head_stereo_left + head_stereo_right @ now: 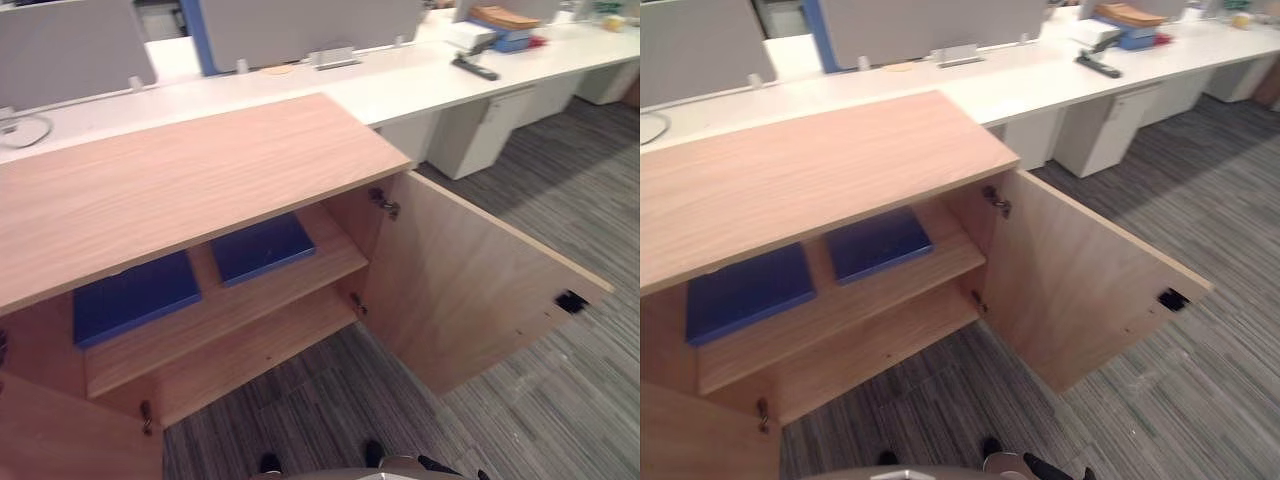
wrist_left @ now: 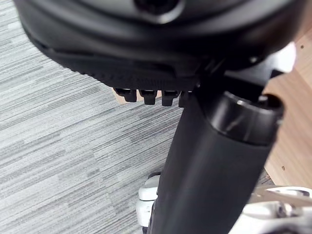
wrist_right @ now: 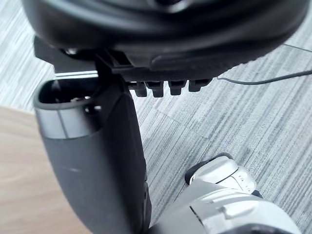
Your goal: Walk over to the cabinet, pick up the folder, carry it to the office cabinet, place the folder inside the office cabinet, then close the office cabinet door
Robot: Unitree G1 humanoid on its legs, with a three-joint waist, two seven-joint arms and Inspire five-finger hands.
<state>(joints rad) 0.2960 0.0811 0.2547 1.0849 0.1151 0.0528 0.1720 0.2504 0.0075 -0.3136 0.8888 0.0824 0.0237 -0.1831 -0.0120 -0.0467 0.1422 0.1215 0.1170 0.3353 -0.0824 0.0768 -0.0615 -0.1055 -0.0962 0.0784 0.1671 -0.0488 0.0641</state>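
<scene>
closest to you in the wrist views, the dark left hand (image 2: pixel 214 165) and dark right hand (image 3: pixel 97 165) each hang over the grey striped carpet (image 2: pixel 58 146), thumb straight and fingers loose, gripping nothing. the head views give you the light wooden cabinet (image 1: pixel 190 180) with its right door (image 1: pixel 470 290) swung wide. a flat dark blue folder (image 1: pixel 135 298) lies on the upper shelf (image 1: pixel 335 255), a second dark blue folder (image 1: pixel 262 246) beside it on the right, not touching; both covers look plain.

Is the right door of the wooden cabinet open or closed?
Open. The right door stands swung out over the carpet, showing the shelf and blue folders inside.
</scene>
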